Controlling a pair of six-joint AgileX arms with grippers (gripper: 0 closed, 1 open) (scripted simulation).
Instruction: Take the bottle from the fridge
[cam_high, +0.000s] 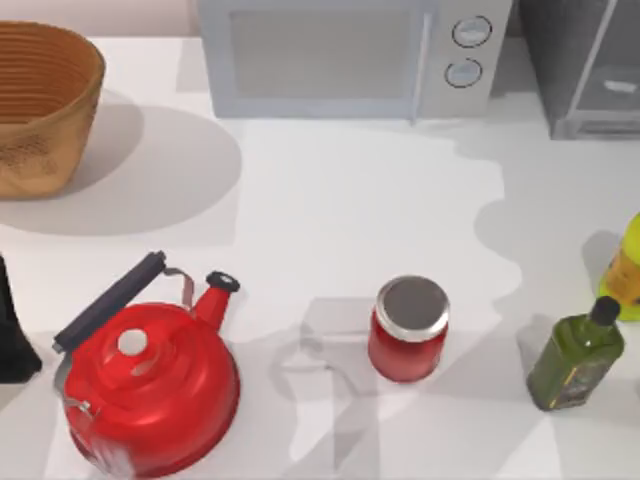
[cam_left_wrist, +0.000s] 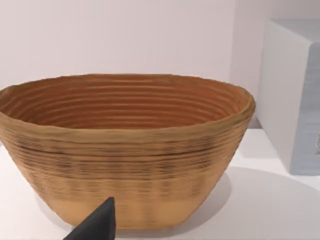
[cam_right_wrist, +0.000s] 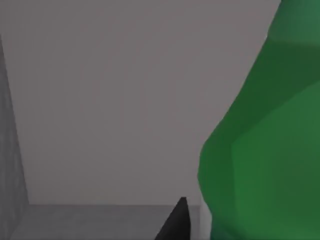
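bottle (cam_right_wrist: 265, 150) looming bright green beside a dark fingertip (cam_right_wrist: 175, 222), against grey fridge (cam_high: 585, 65) walls | right gripper's opening: cannot tell | step: reaching in to grasp | next: closing on bottle, then withdrawing | left arm (cam_high: 12, 330) idling at table's left edge

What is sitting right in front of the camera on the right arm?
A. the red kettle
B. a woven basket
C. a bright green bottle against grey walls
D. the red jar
C: the right wrist view shows the bright green bottle looming close, with plain grey walls behind it and a dark fingertip of the tool just beside it.
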